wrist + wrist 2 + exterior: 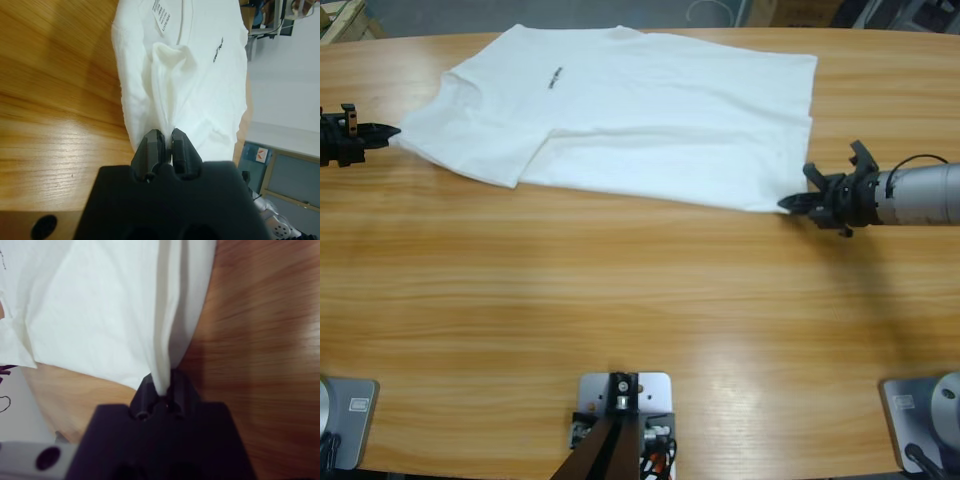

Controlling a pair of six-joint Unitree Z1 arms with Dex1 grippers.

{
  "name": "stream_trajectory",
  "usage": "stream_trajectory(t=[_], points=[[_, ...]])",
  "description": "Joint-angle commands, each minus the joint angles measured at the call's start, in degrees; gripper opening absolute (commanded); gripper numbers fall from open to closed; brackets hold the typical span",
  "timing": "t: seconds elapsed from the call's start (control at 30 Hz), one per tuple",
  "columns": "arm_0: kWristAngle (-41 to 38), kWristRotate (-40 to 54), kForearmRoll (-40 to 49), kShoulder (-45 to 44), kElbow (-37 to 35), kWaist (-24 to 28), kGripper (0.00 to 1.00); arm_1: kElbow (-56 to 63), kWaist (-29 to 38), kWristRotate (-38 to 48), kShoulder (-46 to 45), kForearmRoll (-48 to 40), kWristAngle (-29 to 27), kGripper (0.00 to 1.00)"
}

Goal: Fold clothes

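Garment: the white T-shirt (pixel 640 115) is laid across the far half of the wooden table (pixel 620 300), collar end to the left in the high view, hem end to the right; a small dark printed mark (pixel 554 77) is seen near the collar
Left gripper (pixel 390 131): its jaws are closed tight on a pinched fold of cloth at the shirt's left end, as confirmed in the left wrist view, where the fabric is gathered up into the jaws (pixel 165 142)
Right gripper (pixel 788 204): its jaws are clamped on the near right corner of the hem; in the right wrist view a taut ridge of cloth is drawn into them
Fold state: one flap is already laid over on the near left side, with a visible doubled edge; it is possibly a sleeve turned inward, though this cannot be confirmed
Progress: judged early; the body is still spread at full width and length
Remaining: the main lengthwise and crosswise folds are not yet made
Label: a sewn care tag (pixel 161 13) is exposed near the collar
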Motion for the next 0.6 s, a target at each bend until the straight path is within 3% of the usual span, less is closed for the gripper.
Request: stream_trajectory(t=[0.03, 0.27, 0.43, 0.6], points=[[0.59, -0.28, 2.19, -2.69, 4.98, -1.7, 0.0, 1.48, 0.73, 0.62, -5.44, 4.95, 0.11, 0.0], [5.53, -3.07, 6.97, -10.69, 9.64, -3.59, 0.0, 0.77, -3.52, 1.18, -17.85, 20.29, 0.13, 0.0], [7.36, -3.16, 14.26, -16.57, 9.0, -0.55, 0.0, -0.28, -7.04, 0.97, -26.62, 32.21, 0.97, 0.0], [8.57, -4.62, 21.84, -20.37, 8.23, -2.0, 0.0, -0.46, -8.08, 0.58, -28.88, 38.13, 2.75, 0.0]])
